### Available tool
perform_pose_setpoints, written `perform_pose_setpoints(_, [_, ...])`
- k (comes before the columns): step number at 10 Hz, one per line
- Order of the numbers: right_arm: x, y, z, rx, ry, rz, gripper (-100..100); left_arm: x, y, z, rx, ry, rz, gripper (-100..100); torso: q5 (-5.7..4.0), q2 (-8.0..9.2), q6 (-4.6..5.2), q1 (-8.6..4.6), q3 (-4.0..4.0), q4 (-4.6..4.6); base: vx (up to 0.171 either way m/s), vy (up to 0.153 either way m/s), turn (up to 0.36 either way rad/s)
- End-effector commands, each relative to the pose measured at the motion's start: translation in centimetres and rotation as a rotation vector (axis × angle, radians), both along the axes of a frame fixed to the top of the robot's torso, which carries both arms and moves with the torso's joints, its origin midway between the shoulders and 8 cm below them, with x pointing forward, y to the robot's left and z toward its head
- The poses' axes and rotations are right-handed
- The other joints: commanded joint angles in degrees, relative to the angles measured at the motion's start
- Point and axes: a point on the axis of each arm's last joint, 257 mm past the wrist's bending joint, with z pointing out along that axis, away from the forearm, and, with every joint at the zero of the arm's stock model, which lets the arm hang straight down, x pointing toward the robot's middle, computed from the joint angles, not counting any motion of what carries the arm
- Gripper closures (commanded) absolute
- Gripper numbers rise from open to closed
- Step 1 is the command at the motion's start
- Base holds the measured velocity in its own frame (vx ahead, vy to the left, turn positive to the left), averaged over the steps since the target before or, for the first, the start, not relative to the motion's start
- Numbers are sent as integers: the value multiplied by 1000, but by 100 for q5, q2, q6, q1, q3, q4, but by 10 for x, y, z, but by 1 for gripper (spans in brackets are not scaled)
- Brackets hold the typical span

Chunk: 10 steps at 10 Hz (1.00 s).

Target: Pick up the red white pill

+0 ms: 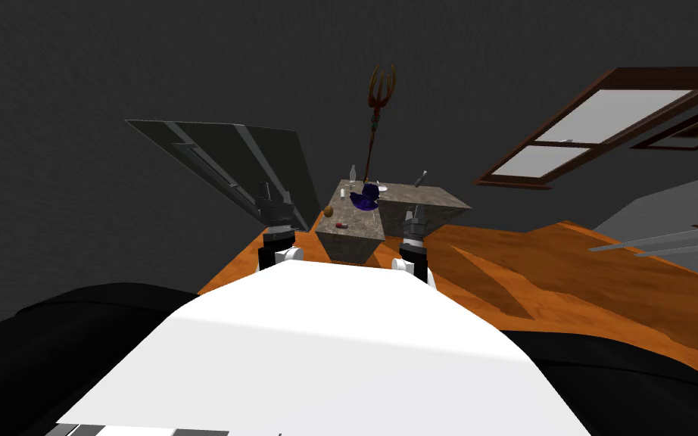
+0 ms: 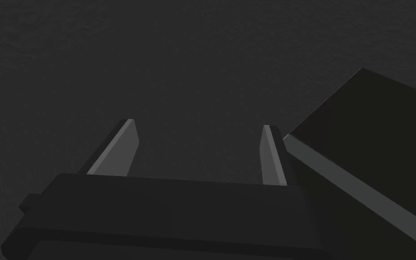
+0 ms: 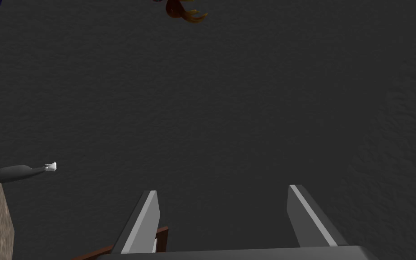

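The red and white pill (image 1: 341, 225) lies small on the near part of a mottled grey stone-topped table (image 1: 385, 198), in the head view. My left gripper (image 1: 266, 189) is raised to the left of the table, beside a dark panel. Its fingers (image 2: 120, 146) stand open with nothing between them. My right gripper (image 1: 415, 210) is by the table's right front side, and its fingers (image 3: 145, 221) are open and empty too. Both grippers are apart from the pill.
On the table are a dark blue object (image 1: 366, 197), a brown ball (image 1: 328, 211), a small bottle (image 1: 353, 173) and a dark tool (image 1: 420, 179). A brown trident-like stand (image 1: 380, 94) rises behind. A dark tilted panel (image 1: 226, 163) is left; orange wood floor (image 1: 567, 272) spreads right.
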Motion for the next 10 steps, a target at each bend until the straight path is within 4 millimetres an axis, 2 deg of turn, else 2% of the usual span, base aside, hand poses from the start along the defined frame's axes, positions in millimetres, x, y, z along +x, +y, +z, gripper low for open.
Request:
perform_pose_setpoints(1, [0, 0, 0, 0, 0, 0, 0, 7, -5, -3, 29, 20, -25, -100, 0, 0, 0, 0, 0, 0, -12, 3, -12])
perform_pose_setpoints(5, [0, 0, 0, 0, 0, 0, 0, 46, -16, -17, 86, 106, -99, -100, 1, 15, 1, 5, 9, 3, -42, 7, -30])
perform_pose_setpoints(6, [0, 0, 0, 0, 0, 0, 0, 46, -16, -17, 86, 106, -99, -100, 1, 18, 1, 6, 10, 4, -33, 8, -16])
perform_pose_setpoints(9, [0, 0, 0, 0, 0, 0, 0, 85, -15, -35, 96, 198, -134, -100, 1, 10, 1, 3, 6, 2, -39, 3, -51])
perform_pose_setpoints(10, [0, 0, 0, 0, 0, 0, 0, 89, -18, -30, 96, 197, -141, -100, 1, 16, 1, 4, 9, 3, -39, 8, -5])
